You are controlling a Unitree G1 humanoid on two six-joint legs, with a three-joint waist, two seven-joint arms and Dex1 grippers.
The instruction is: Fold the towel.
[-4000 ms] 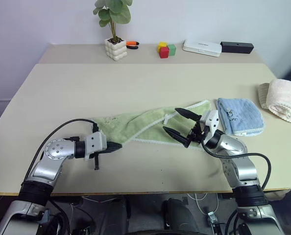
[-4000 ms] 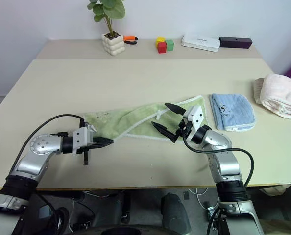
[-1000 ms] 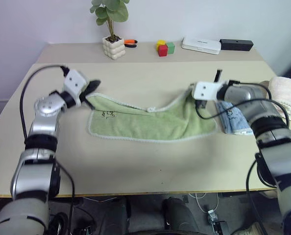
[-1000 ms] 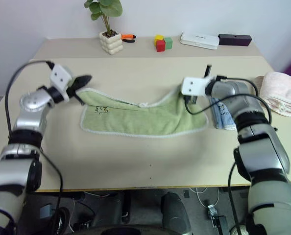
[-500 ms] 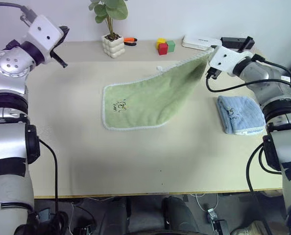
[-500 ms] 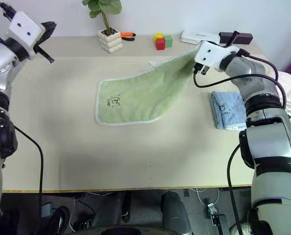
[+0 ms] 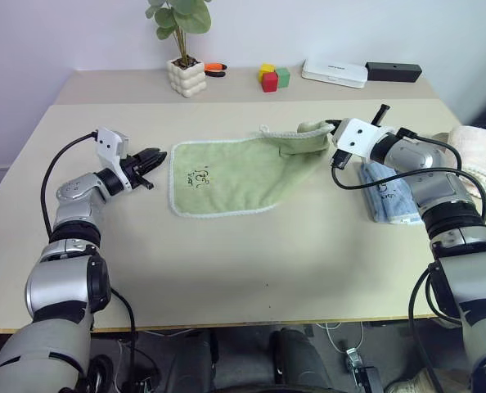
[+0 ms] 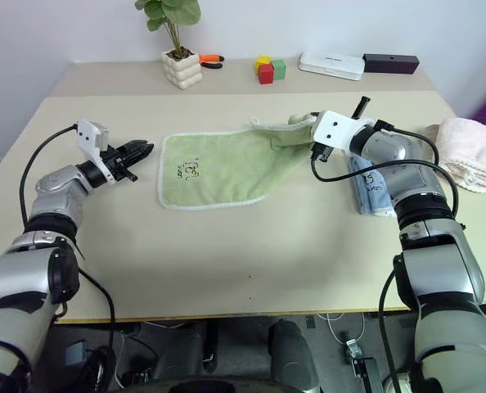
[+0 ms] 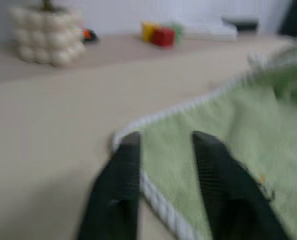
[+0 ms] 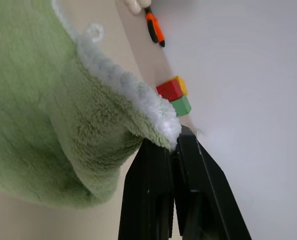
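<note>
the small light green terry towel with white stitched edging (image 7: pixel 239 173) lies mid-surface, soft and limp; the left hand (image 7: pixel 155 157) at nine o'clock is spread beside its corner, the right hand (image 7: pixel 331 136) at three o'clock pinches the raised corner; best gripped at corners

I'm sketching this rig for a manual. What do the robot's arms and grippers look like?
Both arms are silver-grey metal with rounded, segmented links and dark bands at the joints. A black cable loops loosely along each forearm to the wrist. Each wrist carries a small white boxy block. The left gripper and the right gripper each end in two slim, tapered black fingers. No markings are readable.
</note>
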